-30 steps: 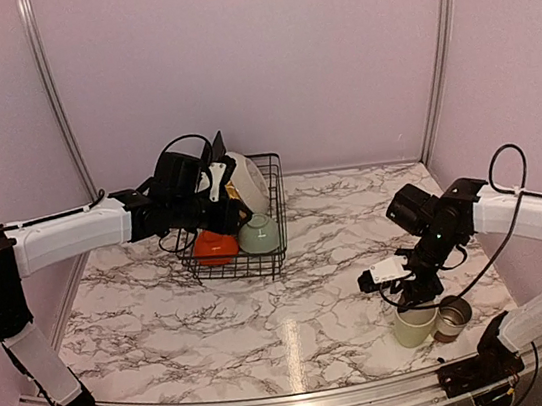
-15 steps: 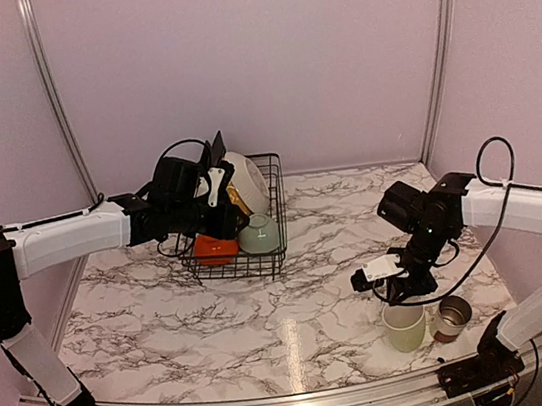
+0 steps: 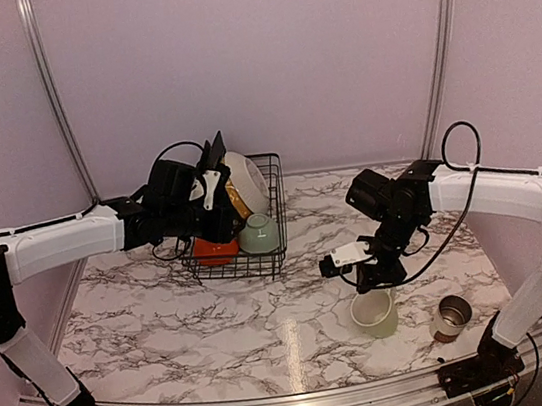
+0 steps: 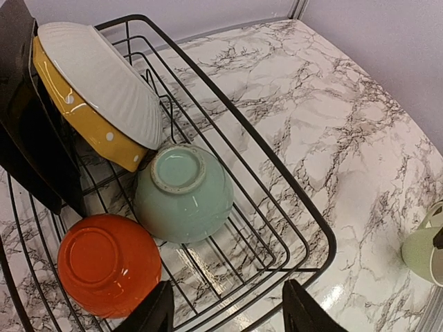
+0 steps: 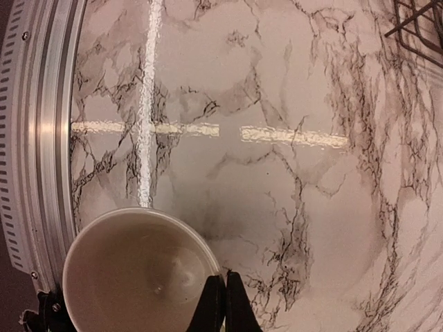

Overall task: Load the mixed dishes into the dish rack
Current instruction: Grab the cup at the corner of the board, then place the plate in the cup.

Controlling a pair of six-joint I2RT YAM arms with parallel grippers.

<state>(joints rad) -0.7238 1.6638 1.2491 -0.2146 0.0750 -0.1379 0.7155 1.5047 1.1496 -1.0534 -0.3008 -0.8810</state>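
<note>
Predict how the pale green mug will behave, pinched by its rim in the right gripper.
The mug looks like rigid glazed ceramic, so probably slippery. The right gripper pinches one rim spot only, so it may tilt. Empty, it seems light but chippable.

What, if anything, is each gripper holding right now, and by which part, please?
The right gripper pinches the pale green mug by its rim. The left gripper is open and holds nothing.
</note>
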